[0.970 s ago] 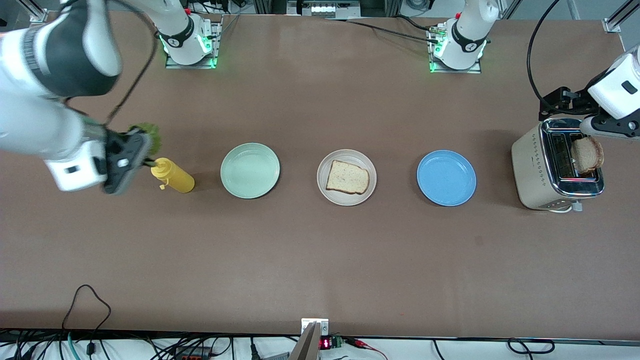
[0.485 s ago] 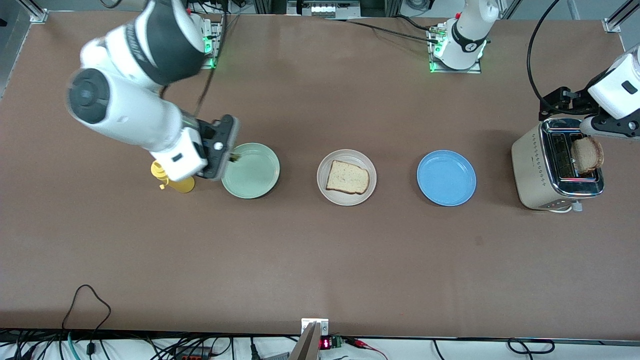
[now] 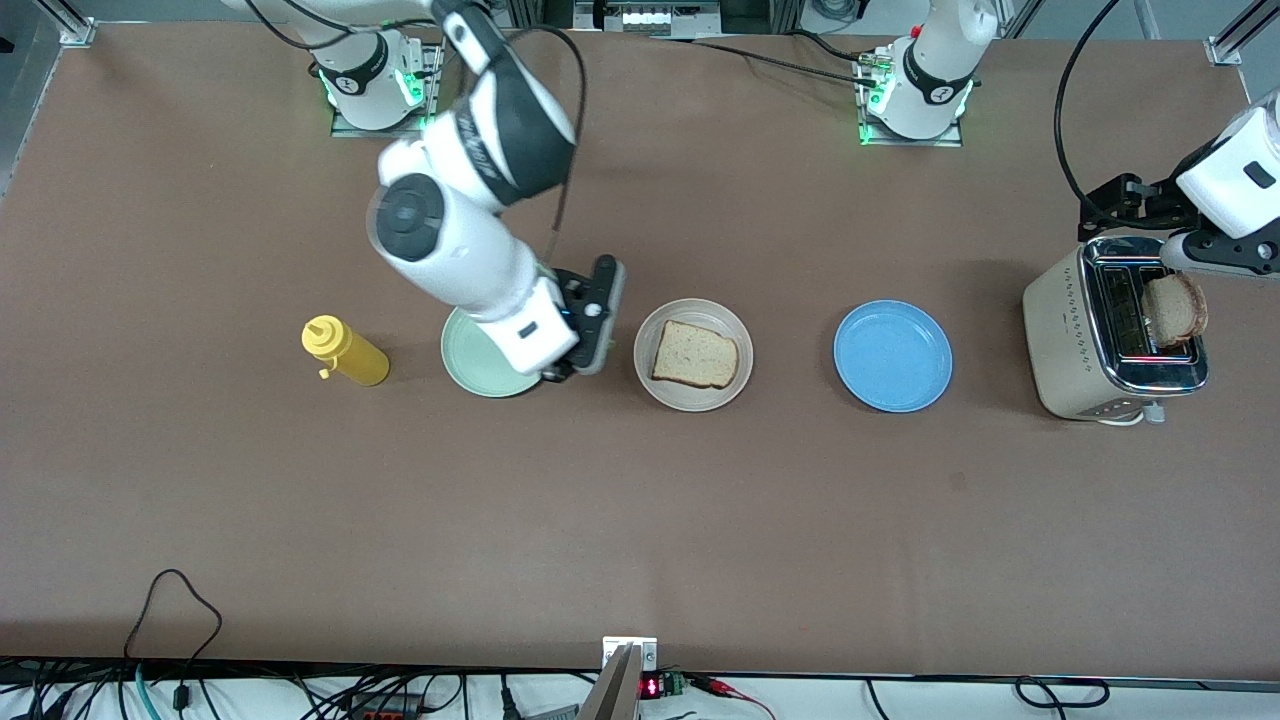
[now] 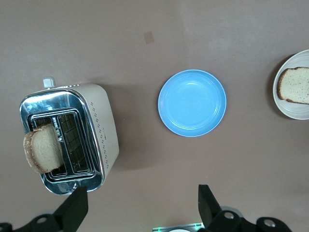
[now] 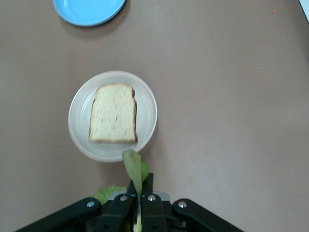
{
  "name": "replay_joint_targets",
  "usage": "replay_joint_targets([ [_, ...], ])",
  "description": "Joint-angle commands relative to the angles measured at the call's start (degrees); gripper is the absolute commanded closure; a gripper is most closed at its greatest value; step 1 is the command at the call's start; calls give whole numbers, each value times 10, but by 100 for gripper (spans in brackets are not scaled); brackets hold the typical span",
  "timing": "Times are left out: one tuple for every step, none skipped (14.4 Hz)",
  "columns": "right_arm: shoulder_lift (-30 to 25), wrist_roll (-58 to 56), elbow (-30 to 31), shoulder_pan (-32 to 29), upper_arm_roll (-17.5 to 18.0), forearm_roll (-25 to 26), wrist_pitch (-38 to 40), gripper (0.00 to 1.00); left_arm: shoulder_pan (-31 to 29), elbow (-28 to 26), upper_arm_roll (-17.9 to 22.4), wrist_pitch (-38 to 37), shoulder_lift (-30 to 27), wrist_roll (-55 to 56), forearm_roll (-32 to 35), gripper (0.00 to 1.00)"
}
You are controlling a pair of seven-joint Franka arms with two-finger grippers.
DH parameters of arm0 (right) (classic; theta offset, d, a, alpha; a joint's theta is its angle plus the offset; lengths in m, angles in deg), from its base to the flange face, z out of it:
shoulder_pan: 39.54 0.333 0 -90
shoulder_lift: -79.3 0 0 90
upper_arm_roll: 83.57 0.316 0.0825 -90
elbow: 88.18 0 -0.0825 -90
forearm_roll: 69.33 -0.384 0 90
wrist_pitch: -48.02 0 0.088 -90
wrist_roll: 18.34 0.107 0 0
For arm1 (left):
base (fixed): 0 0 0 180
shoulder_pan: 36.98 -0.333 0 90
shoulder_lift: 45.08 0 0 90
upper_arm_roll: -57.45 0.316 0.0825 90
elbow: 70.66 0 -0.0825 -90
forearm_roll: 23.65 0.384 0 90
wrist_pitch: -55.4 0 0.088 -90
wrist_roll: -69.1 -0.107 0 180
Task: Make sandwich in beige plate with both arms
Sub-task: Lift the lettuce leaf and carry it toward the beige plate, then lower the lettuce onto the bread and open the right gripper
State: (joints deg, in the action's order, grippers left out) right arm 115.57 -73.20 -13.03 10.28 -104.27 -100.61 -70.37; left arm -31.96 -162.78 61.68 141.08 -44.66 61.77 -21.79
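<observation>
Nearest the front camera there's just bare brown surface (image 3: 640, 520). Up from that, a row of things runs across it, all about the same way in. At the right arm's end is a yellow squeeze bottle (image 3: 345, 351) lying tilted. Next along is the mint-green plate (image 3: 478, 368), partly covered by the right arm. Then comes the beige plate (image 3: 693, 392) with one toast slice (image 3: 695, 355) lying flat in it, pale crumb, brown crust. So it's only a one-slice sandwich at this point, nothing on top of it. After that is a blue plate (image 3: 893, 356), and at the left arm's end a cream and chrome toaster (image 3: 1070, 335).

The right pincer (image 3: 590, 325) is over the strip of surface between the mint-green plate and the beige plate, just beside the beige plate's rim. The right wrist view shows it clamped tight on a crinkled green lettuce leaf (image 5: 133, 170), with the tip of the leaf poking out over the edge of the beige plate (image 5: 147, 123) and not touching the toast (image 5: 114, 120).

The left pincer (image 4: 140, 205) is over the toaster, fingers spread wide and holding nothing. A second toast slice (image 3: 1176, 309) stands up out of one of the toaster slots, leaning a bit
</observation>
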Motion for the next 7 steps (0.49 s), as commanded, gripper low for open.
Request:
replay_joint_targets([
  [41,30,-23,28,-5,-15,-40,100,-1,14,1,-10,5,1,-4,0],
  [52,34,-23,38,-3,-17,-54,100,-1,14,1,-10,5,1,-4,0],
  [64,41,-23,47,1,-19,-76,100,-1,14,1,-10,5,1,-4,0],
  [74,44,-23,51,4,-20,-99,100,0,14,1,-10,5,1,-4,0],
  [87,42,-23,58,9,-19,-123,100,-1,14,1,-10,5,1,-4,0],
  [99,42,-25,64,15,-17,-146,100,-1,14,1,-10,5,1,-4,0],
  [110,42,-25,74,18,-15,-168,100,-1,14,1,-10,5,1,-4,0],
])
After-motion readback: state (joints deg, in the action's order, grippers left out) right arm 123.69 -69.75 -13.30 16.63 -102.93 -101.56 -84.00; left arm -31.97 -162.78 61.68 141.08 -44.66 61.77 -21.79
